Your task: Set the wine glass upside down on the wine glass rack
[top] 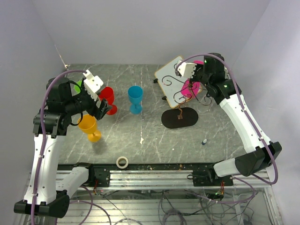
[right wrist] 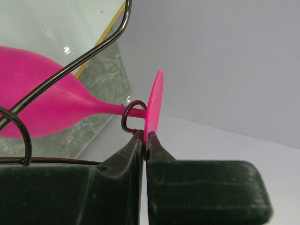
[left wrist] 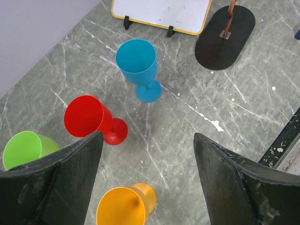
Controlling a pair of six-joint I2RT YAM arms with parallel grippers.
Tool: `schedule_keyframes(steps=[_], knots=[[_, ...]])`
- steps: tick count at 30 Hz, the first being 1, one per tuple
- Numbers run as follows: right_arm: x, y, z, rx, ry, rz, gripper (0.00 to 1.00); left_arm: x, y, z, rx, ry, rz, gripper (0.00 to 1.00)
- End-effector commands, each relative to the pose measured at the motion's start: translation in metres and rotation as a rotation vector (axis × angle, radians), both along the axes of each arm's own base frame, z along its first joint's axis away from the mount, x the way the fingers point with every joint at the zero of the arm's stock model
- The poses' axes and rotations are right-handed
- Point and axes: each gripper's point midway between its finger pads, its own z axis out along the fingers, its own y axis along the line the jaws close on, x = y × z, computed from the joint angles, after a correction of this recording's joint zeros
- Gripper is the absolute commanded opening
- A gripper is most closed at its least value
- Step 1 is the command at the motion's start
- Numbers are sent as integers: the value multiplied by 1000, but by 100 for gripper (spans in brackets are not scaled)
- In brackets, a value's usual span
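Where the grey, white-veined table (top: 140, 136) fills the middle of the top view, it is bounded by pale walls (top: 140, 33) at the left, top and right, and by a metal rail along its lower edge. At the upper right, the wine glass rack (top: 180, 118) is stood on its black oval base, and its wire scrolls are spread close in front of a white board (top: 168, 74) that is propped near the back wall.

The pink wine glass (right wrist: 51, 103) is held among those scrolls. Its stem is passed through a wire loop, and its foot is pinched edge-on between the closed jaws of the right gripper (right wrist: 145, 140).

At the left, the left gripper (left wrist: 147, 138) is held above the table with its jaws wide and nothing between them. Four glasses are grouped beneath and around it: green (left wrist: 21, 149), red (left wrist: 86, 117), orange (left wrist: 123, 206) and blue (left wrist: 137, 63).

Bare stone is seen between the blue glass and the rack base. A tape roll (top: 122, 162) is seen close to the lower edge, and a small blue object (top: 205, 141) lies at the lower right.
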Motion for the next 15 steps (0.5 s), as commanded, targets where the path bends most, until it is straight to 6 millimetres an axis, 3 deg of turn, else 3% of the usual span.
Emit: schedule_keyframes(steps=[1, 15], knots=[[-9, -2, 7, 7, -15, -1, 1, 0, -2, 7, -17, -30, -12, 88], [-17, -4, 0, 16, 9, -2, 7, -1, -1, 5, -12, -30, -11, 88]])
